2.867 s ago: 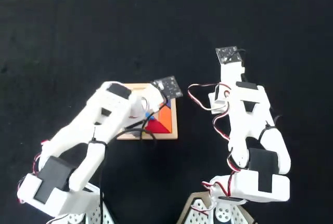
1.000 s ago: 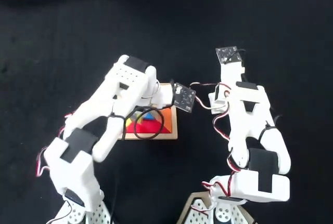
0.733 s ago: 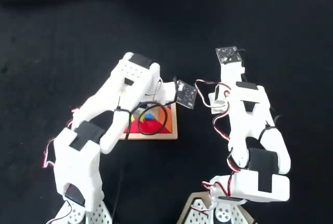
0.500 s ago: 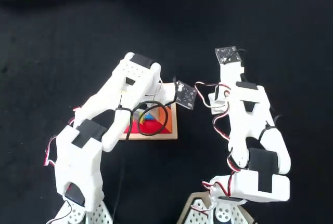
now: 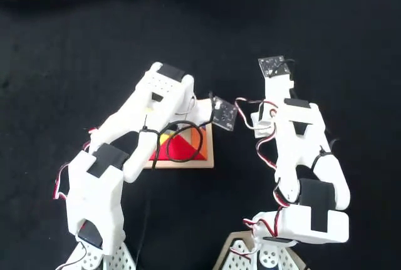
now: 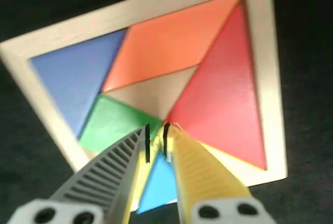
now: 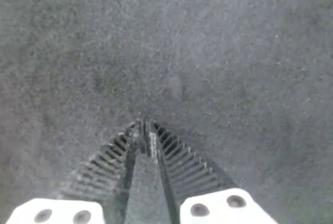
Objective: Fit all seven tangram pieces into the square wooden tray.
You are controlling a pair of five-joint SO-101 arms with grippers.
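The square wooden tray [image 6: 272,78] holds the tangram pieces: a blue triangle [image 6: 73,78], an orange piece [image 6: 171,42], a large red triangle [image 6: 223,104], a green piece [image 6: 112,125], a pale tan triangle [image 6: 156,91] and a light blue piece [image 6: 158,182]. My left gripper [image 6: 156,141] hangs just above the tray's middle, where green, red and light blue meet, slightly open with nothing in it. From above, the tray [image 5: 210,151] lies under the left arm, with red [image 5: 182,148] and yellow [image 5: 165,138] showing. My right gripper [image 7: 144,128] is shut over bare black cloth.
The right arm [image 5: 297,138] stands to the right of the tray, a short gap from the left arm's wrist camera board [image 5: 223,113]. Black cloth [image 5: 326,38] covers the whole table. Cables loop over the tray's near side.
The left arm swung its wrist towards the tray's far right corner; it is still moving. The right arm stayed still.
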